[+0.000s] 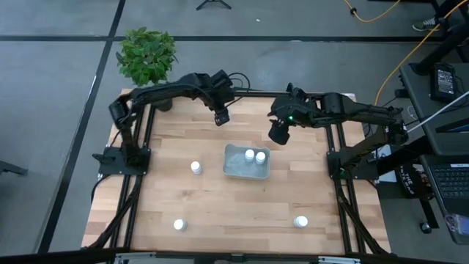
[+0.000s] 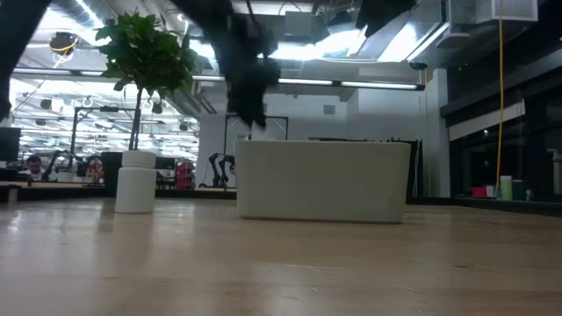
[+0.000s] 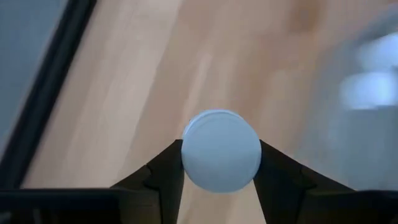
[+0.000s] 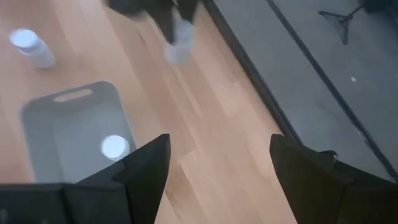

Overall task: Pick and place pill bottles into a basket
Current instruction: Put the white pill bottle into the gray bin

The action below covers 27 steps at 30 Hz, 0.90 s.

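Note:
My left gripper (image 1: 221, 116) is shut on a white pill bottle (image 3: 221, 149), above the table just beyond the far left corner of the pale grey-blue basket (image 1: 247, 161). It also shows in the right wrist view (image 4: 176, 28) and, as a dark blur, in the low view (image 2: 248, 83). The basket holds two bottles (image 1: 250, 155) (image 1: 261, 156). My right gripper (image 1: 278, 132) hangs open and empty above the table beyond the basket's far right corner (image 4: 217, 168). Three more bottles stand on the table (image 1: 196, 168) (image 1: 179, 225) (image 1: 300, 221). My left gripper pinches the bottle by two opposite sides (image 3: 186, 155) between its two fingers (image 3: 163, 171), just below the round white cap. The fingers come from above, pointing down. The bottle stands upright in the hold, lifted clear of the table (image 4: 179, 43).
A potted plant (image 1: 146, 55) stands at the table's far left corner. Black frame rails (image 1: 139, 183) run along the table's left and right sides. In the low view the basket (image 2: 320, 180) stands in the middle with one bottle (image 2: 136, 180) to its left.

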{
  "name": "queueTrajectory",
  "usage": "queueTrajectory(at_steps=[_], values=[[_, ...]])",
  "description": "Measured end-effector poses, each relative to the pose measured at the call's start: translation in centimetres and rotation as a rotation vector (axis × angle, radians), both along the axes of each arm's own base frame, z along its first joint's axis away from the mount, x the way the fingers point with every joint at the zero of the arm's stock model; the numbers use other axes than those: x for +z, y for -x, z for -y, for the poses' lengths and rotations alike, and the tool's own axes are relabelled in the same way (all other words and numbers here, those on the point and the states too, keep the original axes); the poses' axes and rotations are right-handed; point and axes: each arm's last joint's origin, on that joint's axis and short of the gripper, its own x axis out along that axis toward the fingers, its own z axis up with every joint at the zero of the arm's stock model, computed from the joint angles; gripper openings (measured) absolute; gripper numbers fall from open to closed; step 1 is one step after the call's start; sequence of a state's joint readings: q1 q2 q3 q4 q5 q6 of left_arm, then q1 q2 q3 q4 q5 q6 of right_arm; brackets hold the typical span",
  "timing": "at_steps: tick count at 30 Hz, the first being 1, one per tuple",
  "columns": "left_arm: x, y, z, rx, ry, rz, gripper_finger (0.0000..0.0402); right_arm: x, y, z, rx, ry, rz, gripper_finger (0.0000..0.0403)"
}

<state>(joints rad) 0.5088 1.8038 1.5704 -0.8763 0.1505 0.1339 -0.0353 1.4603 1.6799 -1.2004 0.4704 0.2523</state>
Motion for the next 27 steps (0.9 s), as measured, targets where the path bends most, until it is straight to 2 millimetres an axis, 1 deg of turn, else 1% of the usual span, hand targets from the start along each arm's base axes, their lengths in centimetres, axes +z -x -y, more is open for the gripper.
queueTrajectory(at_steps=[2,6,9,11,13,16,18,23,27], values=[[2.9,0.1,2.0,-0.045,-0.034,0.065,0.0156,-0.1,0.1,0.1,-0.007,0.008,-0.021,0.0275],[8.0,0.9,5.8,-0.093,-0.070,0.211,0.0156,-0.1,0.2,0.5,-0.024,0.011,-0.020,0.0275],[10.8,1.9,8.3,-0.120,-0.075,0.300,0.0156,0.0,0.3,0.8,-0.025,0.018,-0.022,0.0275],[12.0,2.4,9.8,-0.137,-0.065,0.341,0.0156,0.0,0.3,0.9,-0.022,0.021,-0.026,0.0275],[12.5,2.7,11.1,-0.155,-0.048,0.355,0.0156,0.0,0.3,0.9,-0.024,0.022,-0.027,0.0275],[12.5,2.7,12.7,-0.168,-0.030,0.338,0.0156,0.0,0.4,1.0,-0.026,0.022,-0.027,0.0275],[12.1,2.6,13.7,-0.175,-0.025,0.301,0.0156,0.1,0.5,1.0,-0.028,0.021,-0.021,0.0275],[10.6,1.4,15.6,-0.210,-0.019,0.244,0.0157,0.6,1.4,0.9,-0.046,0.009,-0.001,0.0275],[9.4,0.2,16.3,-0.226,-0.027,0.205,0.0158,1.1,2.3,0.9,-0.068,-0.005,0.022,0.0275]])
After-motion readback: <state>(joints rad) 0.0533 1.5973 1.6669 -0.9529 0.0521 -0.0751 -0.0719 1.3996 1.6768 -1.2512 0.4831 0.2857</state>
